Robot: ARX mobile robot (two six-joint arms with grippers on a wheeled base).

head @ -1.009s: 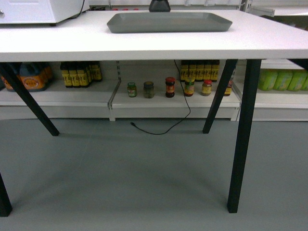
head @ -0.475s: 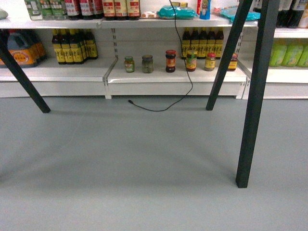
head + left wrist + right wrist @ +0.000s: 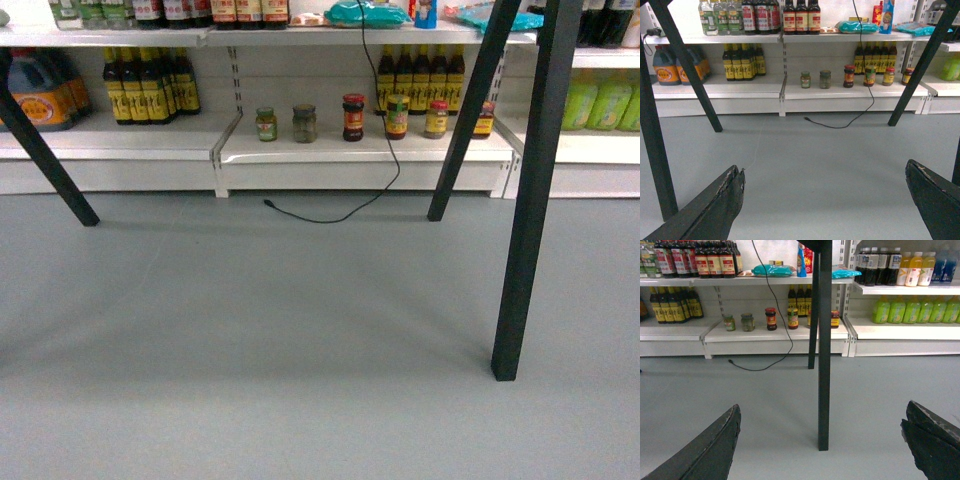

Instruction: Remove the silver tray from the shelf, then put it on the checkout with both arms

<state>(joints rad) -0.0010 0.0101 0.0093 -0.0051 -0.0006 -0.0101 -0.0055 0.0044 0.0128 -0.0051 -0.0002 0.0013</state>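
The silver tray is out of view in all three views. Of the checkout only slanted black legs [image 3: 530, 200] show, standing on grey floor; its top is out of view. Behind them runs the white shelf [image 3: 330, 152], seen also in the left wrist view as a shelf [image 3: 840, 92]. My left gripper [image 3: 825, 167] hangs open low over bare floor, holding nothing. My right gripper [image 3: 822, 407] is open too, with a checkout leg [image 3: 824, 340] upright straight ahead between its fingers, farther off. Neither gripper shows in the head view.
Small jars [image 3: 353, 117] and dark sauce bottles [image 3: 150, 85] stand on the low shelf board. A black cable [image 3: 340, 215] trails from above onto the floor. Orange-labelled jugs [image 3: 40, 95] sit at left, green bottles [image 3: 910, 310] at right. Another black leg [image 3: 655, 140] stands close at left.
A second ago the head view showed the silver tray lying on the white tabletop. The view has since dropped, so tabletop and tray have left the frame.
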